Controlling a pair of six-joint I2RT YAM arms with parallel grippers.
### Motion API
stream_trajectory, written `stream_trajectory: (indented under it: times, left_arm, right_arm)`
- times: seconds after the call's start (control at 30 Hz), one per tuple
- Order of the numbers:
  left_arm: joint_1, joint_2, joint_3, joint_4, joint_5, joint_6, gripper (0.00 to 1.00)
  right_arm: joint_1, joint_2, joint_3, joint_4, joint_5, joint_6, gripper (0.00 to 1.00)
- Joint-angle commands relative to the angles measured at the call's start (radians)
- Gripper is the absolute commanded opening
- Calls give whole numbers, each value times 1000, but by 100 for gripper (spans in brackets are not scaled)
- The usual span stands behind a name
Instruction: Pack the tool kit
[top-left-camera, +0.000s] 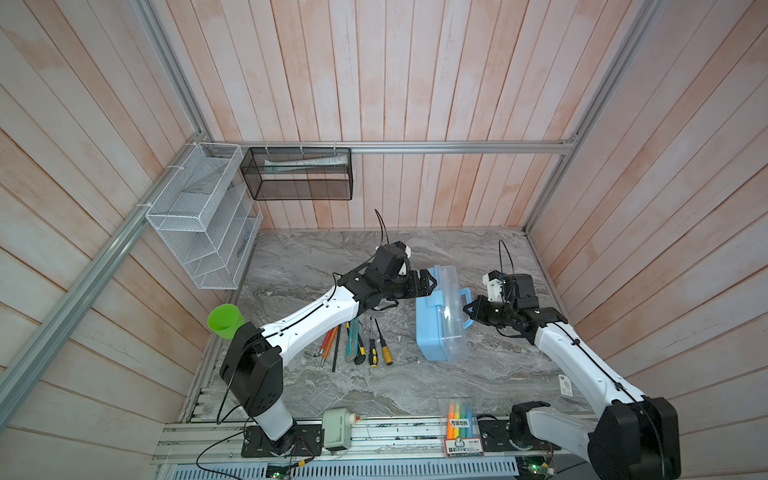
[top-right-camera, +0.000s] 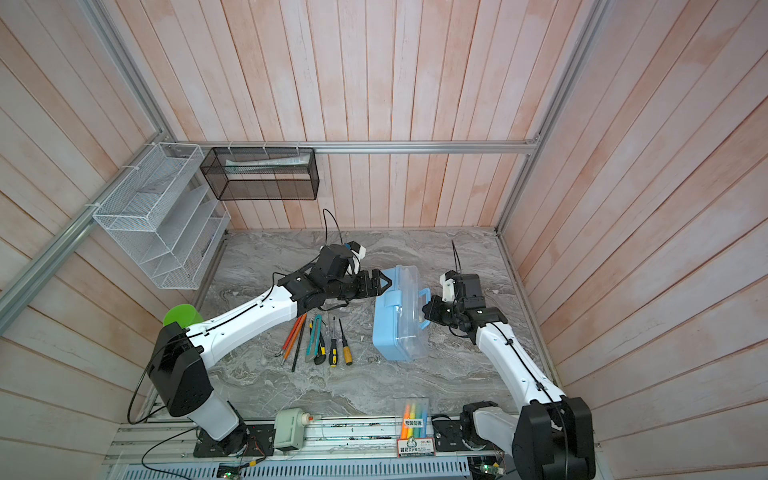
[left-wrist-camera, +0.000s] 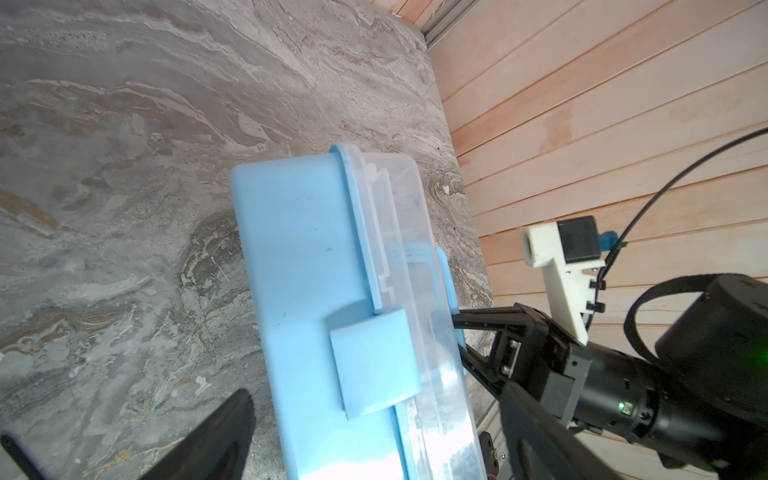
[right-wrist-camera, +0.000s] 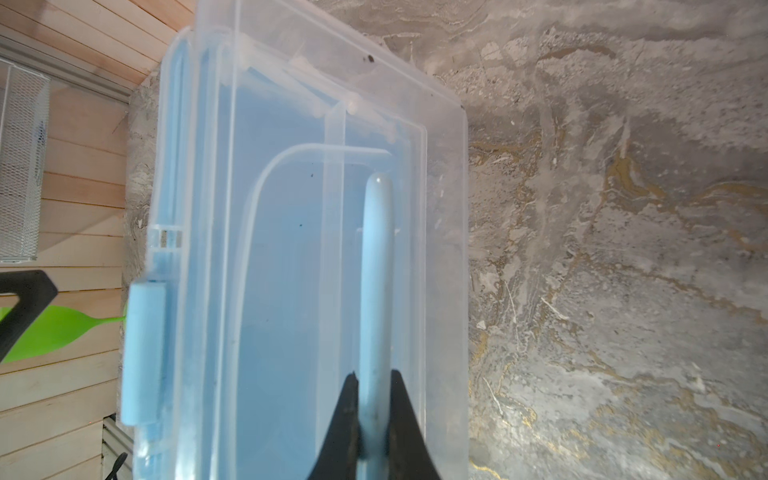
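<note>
the loose tools lay in a row on the tabletop, left of the case. my left tool stood spread wide at the case's latch side. the case rested on its side mid-tabletop. my right tool was clamped on its blue handle.

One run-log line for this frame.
left gripper: open beside light-blue plastic case | right gripper: shut on blue handle | tools: unpacked on table

The light-blue plastic case with clear lid stands on its side, latch shut, with the small hand tools lying in a row beside its blue base
</note>
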Motion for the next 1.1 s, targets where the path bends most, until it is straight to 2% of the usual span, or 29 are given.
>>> stream_trajectory:
  times: [0.0, 0.17, 0.37, 0.77, 1.07]
  left_arm:
    - [-23, 35, 78, -60, 20, -6, 94]
    - [-44, 57, 118, -132, 36, -17, 94]
    - [-47, 62, 83, -115, 43, -32, 94]
    - [-51, 134, 138, -179, 73, -24, 94]
    - [-51, 171, 136, -164, 107, -15, 94]
  right_arm:
    - [14, 0, 14, 6, -4, -20, 0]
    - [49, 21, 42, -8, 48, -27, 0]
    - [77, 40, 39, 14, 48, -18, 0]
    - [93, 27, 14, 51, 51, -1, 0]
    - [93, 21, 11, 52, 34, -5, 0]
